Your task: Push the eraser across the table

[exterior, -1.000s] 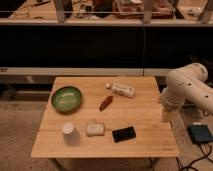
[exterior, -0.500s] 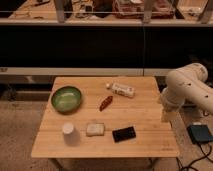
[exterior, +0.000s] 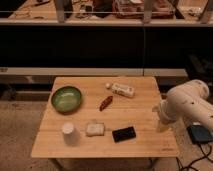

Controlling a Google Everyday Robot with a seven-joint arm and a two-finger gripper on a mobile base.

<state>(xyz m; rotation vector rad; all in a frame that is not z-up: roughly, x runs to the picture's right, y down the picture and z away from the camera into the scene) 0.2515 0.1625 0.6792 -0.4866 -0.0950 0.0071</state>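
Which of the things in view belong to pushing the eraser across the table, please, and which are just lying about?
For the job: eraser; table; gripper, at the table's right-hand edge in view.
Lying about: green bowl; red pepper-like thing; white bottle; white cup; pale sponge.

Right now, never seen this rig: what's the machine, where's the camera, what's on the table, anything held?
One camera, looking down on the table from a long side; its mount isn't known. The white machine at right is a mobile robot's single arm. Its end effector, a two-finger clamp, hangs by the table's right edge, apart from every item; I see nothing held. On the table: green bowl, red pepper, white bottle lying flat, white cup, pale sponge and, just right of it, the black eraser, the thing to be pushed.
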